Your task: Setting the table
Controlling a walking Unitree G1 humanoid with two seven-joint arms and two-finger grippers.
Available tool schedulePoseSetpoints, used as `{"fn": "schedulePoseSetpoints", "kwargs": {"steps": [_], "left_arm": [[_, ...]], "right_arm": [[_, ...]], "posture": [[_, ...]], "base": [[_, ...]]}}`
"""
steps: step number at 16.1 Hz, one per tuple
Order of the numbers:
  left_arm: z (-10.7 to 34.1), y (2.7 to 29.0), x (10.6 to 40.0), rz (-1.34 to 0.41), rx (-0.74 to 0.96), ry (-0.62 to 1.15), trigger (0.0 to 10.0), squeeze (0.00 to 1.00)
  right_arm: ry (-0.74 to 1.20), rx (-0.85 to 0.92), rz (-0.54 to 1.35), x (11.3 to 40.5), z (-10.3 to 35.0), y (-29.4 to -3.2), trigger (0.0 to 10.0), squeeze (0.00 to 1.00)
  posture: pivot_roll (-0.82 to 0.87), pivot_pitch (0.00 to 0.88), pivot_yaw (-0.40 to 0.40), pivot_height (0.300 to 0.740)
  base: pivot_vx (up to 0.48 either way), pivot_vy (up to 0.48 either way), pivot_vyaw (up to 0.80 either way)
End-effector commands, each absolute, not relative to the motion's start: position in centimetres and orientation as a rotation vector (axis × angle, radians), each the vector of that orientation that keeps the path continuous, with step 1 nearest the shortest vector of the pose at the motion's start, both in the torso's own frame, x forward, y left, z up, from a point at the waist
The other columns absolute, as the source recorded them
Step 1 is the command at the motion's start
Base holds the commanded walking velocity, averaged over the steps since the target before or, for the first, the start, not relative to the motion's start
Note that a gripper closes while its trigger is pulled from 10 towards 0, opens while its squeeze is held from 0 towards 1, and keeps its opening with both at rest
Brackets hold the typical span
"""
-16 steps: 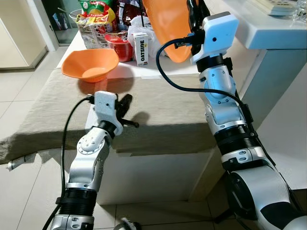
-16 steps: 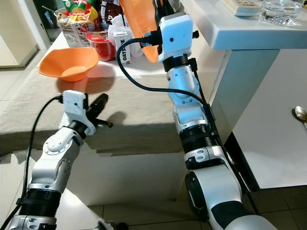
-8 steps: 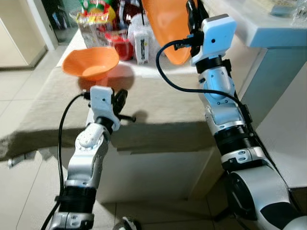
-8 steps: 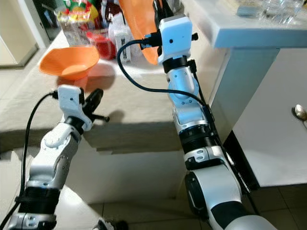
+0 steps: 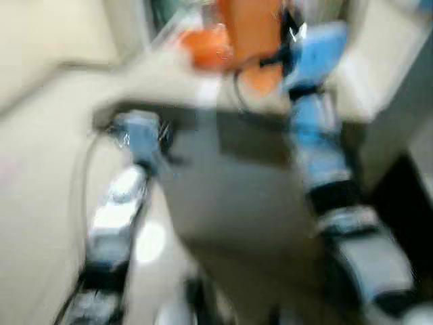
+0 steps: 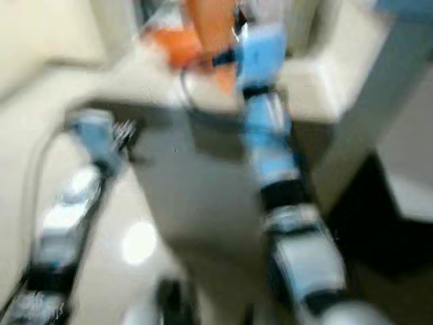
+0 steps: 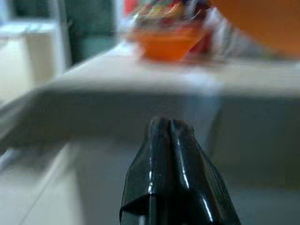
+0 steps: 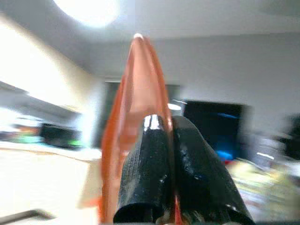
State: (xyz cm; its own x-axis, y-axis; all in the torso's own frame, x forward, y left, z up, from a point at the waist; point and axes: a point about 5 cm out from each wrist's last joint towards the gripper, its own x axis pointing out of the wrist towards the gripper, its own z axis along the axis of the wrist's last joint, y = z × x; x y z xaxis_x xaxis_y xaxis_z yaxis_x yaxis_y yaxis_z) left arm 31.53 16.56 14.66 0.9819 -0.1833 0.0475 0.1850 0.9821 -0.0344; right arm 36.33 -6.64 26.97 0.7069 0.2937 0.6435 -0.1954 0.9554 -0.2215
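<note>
My right gripper (image 8: 171,140) is clamped on the rim of an orange bowl (image 8: 136,108), held edge-on and upright in front of the wrist camera; the two black fingers (image 8: 145,159) pinch the rim between them. The right wrist view sets the bowl against a ceiling light, a grey wall and a dark doorway, all soft with blur.

My left gripper (image 7: 169,154) carries nothing, its fingers pressed together, pointing toward the edge of a table (image 7: 140,77). From the left wrist, a second orange bowl (image 7: 166,40) sits on the tabletop with colourful packages behind it, and an orange shape fills the upper corner.

The head views are heavily smeared by motion. I can make out the right arm (image 5: 314,122) raised high with the held bowl as an orange mass to the left of its gripper, the left arm (image 5: 128,176) lower and near the table's shaded front, and the other bowl as an orange blur on the far tabletop. Finer detail there cannot be read.
</note>
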Motion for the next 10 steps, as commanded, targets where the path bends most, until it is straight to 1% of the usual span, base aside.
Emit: {"fn": "schedulePoseSetpoints", "kwargs": {"steps": [1, 5, 10], "left_arm": [[16.06, 14.57, 32.07, -0.260, -0.038, -0.089, 10.0, 0.00], [16.21, 14.40, 32.03, -0.283, -0.037, -0.097, 10.0, 0.00], [16.52, 14.24, 32.03, -0.298, -0.032, -0.108, 10.0, 0.00]], "right_arm": [[-0.812, -0.143, 0.233, 36.25, 28.80, -7.82, 0.0, 0.00], [-0.806, -0.148, 0.233, 36.26, 28.58, -7.80, 0.0, 0.00], [-0.785, -0.150, 0.236, 36.33, 28.19, -7.79, 0.0, 0.00]], "posture": [[-0.05, 0.000, 0.052, 0.736], [-0.05, 0.000, 0.057, 0.736], [-0.05, 0.000, 0.062, 0.736]], "base": [[0.000, 0.000, 0.00], [0.000, 0.000, 0.00], [0.000, -0.414, 0.00]]}}
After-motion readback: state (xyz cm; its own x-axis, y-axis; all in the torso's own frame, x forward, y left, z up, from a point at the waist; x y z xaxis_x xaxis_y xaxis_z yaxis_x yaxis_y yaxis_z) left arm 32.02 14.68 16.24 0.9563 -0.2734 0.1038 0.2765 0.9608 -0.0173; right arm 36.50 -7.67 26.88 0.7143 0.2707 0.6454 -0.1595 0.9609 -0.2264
